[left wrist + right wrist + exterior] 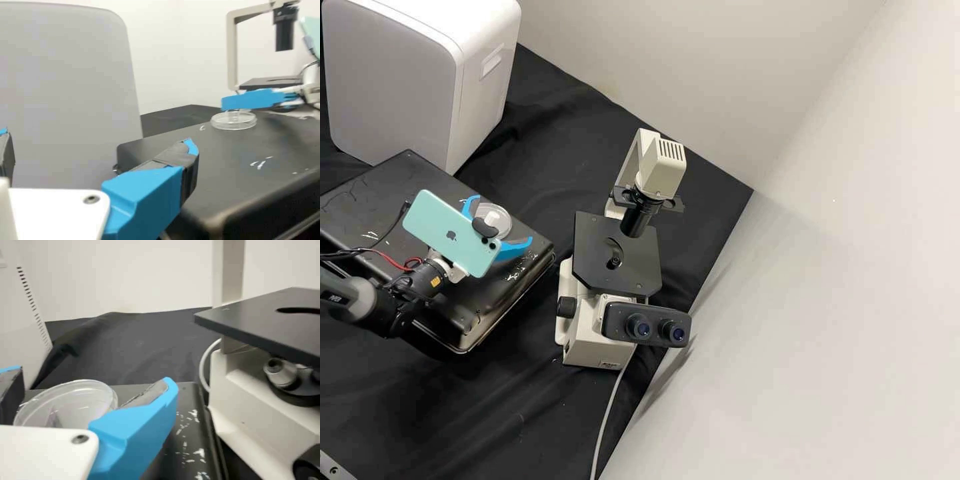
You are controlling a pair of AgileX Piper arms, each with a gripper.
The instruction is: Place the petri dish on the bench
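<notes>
The clear petri dish (492, 219) rests on top of a black box (380, 200) at the left of the bench. My right gripper (497, 224) is open, one blue finger on each side of the dish. In the right wrist view the dish (65, 402) lies between the fingers (150, 405), close to both. My left gripper (95, 150) is open and holds nothing, low beside the box. From there the dish (233, 120) shows farther off, with a finger (255, 99) of the right gripper beside it.
A white microscope (613, 267) with a black stage stands just right of the box, its cable running to the front edge. A white appliance (420, 73) stands at the back left. Black cloth (487, 413) covers the bench in front of the box.
</notes>
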